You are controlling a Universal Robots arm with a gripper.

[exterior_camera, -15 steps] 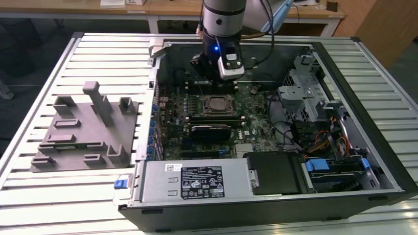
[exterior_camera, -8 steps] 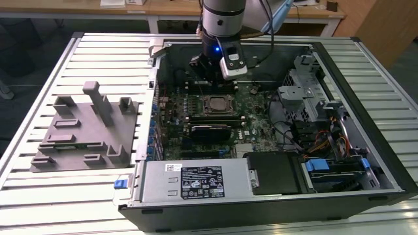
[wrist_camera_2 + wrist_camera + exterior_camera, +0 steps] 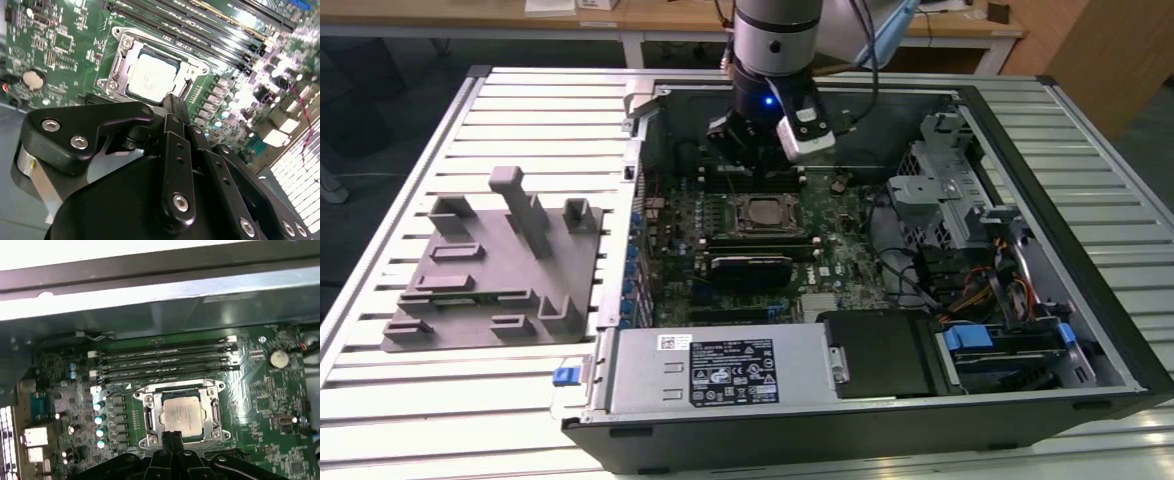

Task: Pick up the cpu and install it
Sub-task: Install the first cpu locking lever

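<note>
The cpu [image 3: 152,77], a square chip with a shiny silver top, lies flat inside the metal-framed socket [image 3: 116,75] on the green motherboard. It is also seen in the first wrist view, cpu [image 3: 182,412], and in the exterior view, cpu [image 3: 761,212]. My gripper [image 3: 171,436] hangs above the board just beside the socket, its two thin black fingers pressed together with nothing between them. In the second wrist view the gripper [image 3: 173,102] ends near the socket's edge, apart from the chip. In the exterior view the gripper [image 3: 750,158] is over the board's far part, inside the open computer case.
A grey moulded tray [image 3: 494,260] lies on the slatted table at the exterior view's left. Inside the case are the power supply [image 3: 720,370], a metal drive cage [image 3: 947,190] and cables. Black memory slots [image 3: 165,360] run beside the socket, below the case wall [image 3: 150,285].
</note>
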